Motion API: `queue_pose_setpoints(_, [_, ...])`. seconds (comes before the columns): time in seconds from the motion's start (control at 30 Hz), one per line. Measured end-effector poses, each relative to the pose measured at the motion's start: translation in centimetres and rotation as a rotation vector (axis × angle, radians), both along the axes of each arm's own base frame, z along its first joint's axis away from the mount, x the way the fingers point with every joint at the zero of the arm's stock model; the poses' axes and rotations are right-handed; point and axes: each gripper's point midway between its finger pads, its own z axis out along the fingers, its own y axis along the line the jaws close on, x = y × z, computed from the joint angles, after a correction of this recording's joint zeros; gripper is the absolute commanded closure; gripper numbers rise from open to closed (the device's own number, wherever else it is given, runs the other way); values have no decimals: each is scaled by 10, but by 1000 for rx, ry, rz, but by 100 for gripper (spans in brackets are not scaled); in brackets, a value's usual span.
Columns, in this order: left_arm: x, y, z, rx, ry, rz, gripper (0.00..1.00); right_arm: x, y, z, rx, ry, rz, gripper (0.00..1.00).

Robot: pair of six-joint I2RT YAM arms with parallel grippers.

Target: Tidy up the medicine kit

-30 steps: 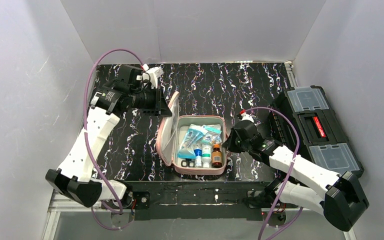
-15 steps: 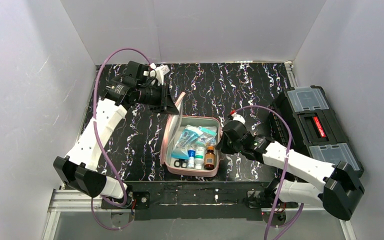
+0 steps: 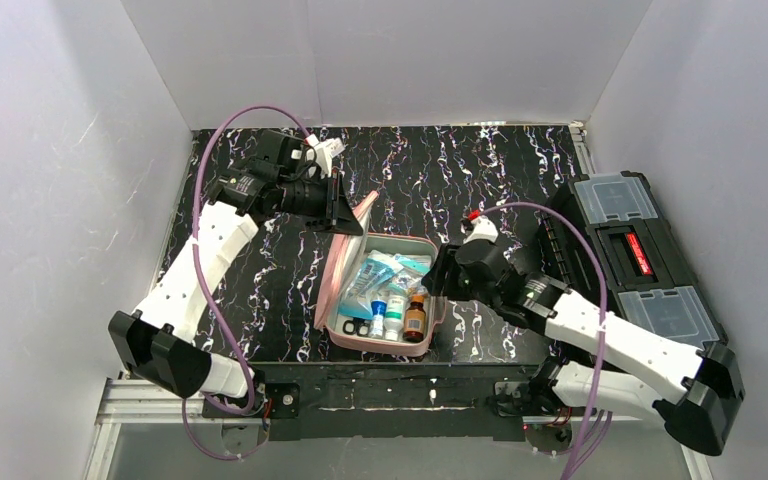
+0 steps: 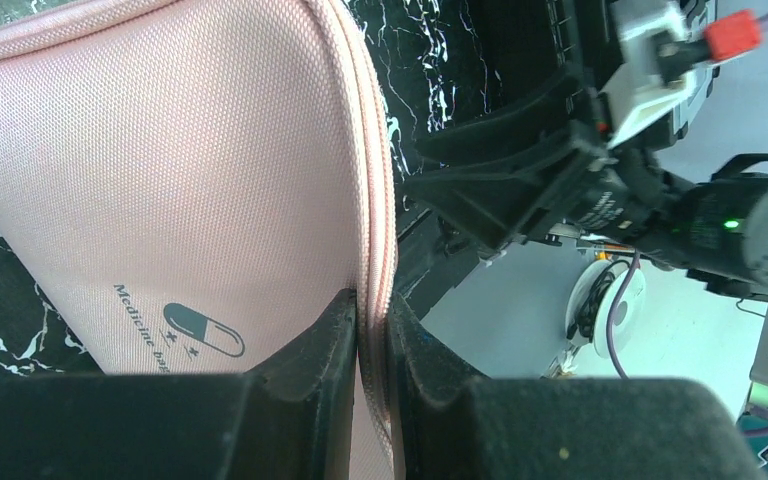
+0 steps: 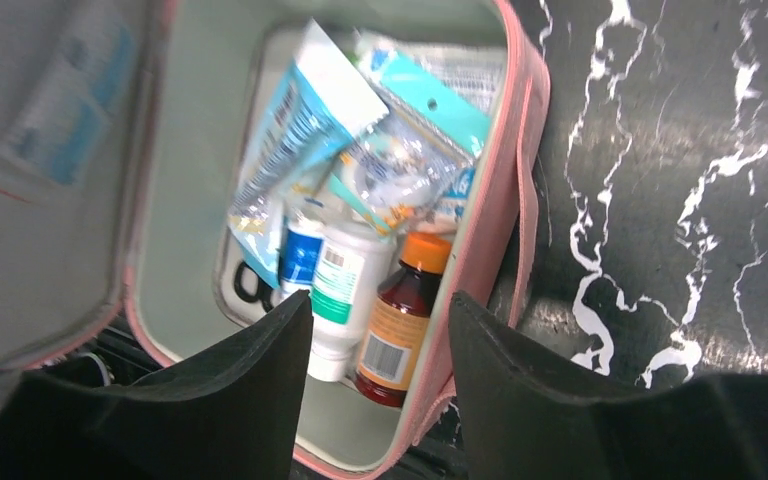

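Pink rounded-square soft zip medicine kit (image 3: pixel 370 344) lower centre of top view, on black white-veined tabletop (image 3: pixel 480 170), open, lid half raised on its left. Left gripper (image 4: pixel 372 312) clamped on lid's zip edge. Right gripper (image 5: pixel 375 330) spread wide over kit's right side, grasping nothing. Inside, bottom row: amber bottle with orange cap (image 5: pixel 395 340), white green-labelled bottle (image 5: pixel 338 290), small blue-capped bottle (image 5: pixel 300 255); light blue packets (image 5: pixel 305 120) above. Grey lid lining (image 5: pixel 50 200) blocking left of right wrist view. Black toolbox with clear compartments (image 3: pixel 640 255) at right edge, well apart from kit
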Motion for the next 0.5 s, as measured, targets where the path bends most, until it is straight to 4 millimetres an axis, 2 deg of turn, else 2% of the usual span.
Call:
queue_pose_setpoints(0.13, [-4,1,-2,-10,-11,-5,92,6,-2,28,38,-76,-12,40])
queue_pose_setpoints(0.27, [-7,1,-2,-22,-16,-10,89,9,5,38,56,-86,5,40])
queue_pose_setpoints(0.5, [-9,-1,0,-35,-11,-12,76,14,44,52,141,-57,80,43])
